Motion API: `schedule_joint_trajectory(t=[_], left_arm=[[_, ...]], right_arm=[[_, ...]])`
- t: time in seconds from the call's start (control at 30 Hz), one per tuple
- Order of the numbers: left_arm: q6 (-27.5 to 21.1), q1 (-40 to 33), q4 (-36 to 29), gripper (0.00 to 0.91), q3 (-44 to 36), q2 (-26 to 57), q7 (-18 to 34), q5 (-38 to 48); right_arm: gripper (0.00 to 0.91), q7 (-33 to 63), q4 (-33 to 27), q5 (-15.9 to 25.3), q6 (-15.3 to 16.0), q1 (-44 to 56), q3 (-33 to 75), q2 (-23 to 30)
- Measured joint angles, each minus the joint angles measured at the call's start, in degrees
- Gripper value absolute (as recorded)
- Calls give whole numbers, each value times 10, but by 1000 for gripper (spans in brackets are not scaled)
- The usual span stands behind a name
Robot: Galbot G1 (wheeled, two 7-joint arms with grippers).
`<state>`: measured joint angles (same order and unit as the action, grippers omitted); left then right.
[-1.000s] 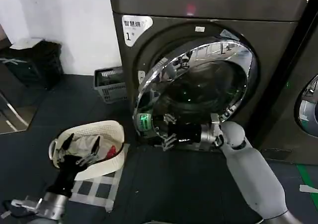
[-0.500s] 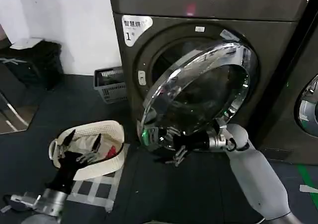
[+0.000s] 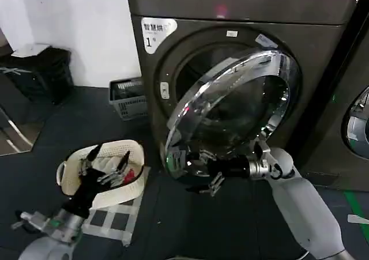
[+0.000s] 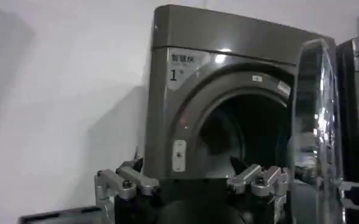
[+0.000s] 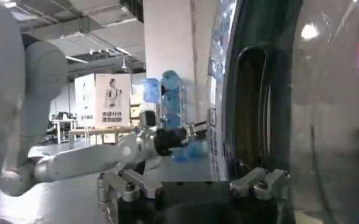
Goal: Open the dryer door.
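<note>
While the dryer door [image 3: 230, 113] is seen swung partly away from the front of the dark grey machine [image 3: 190, 35], its chrome rim is tilted outward on the side of the robot's left and the hinge side stays on the robot's right. Behind the door, the round opening of the drum [image 4: 246, 137] is exposed, and in the left wrist view the door [image 4: 316, 122] is shown almost edge-on beside this opening. The right gripper [image 3: 202, 170] is placed at the lower edge of the door, at the chrome rim; its fingers are spread apart, and it cannot be told if they touch the rim. In the right wrist view the two fingers [image 5: 121, 185] are seen well separated, with the dark inner side of the door [image 5: 258, 91] close beside them. The left gripper [image 3: 106, 165] is held low on the robot's left, above a white laundry basket [image 3: 135, 153] on the floor, with its fingers opened and nothing between them
</note>
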<state>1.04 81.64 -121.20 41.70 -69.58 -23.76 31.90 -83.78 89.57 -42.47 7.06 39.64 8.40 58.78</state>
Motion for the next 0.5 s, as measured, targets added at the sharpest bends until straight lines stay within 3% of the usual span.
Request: schedule_joint_trajectory(t=[0.5], left_arm=[[-17, -70, 22, 907, -85, 53, 13, 42]], right_arm=[[907, 0, 12, -7, -21, 73, 88, -46]])
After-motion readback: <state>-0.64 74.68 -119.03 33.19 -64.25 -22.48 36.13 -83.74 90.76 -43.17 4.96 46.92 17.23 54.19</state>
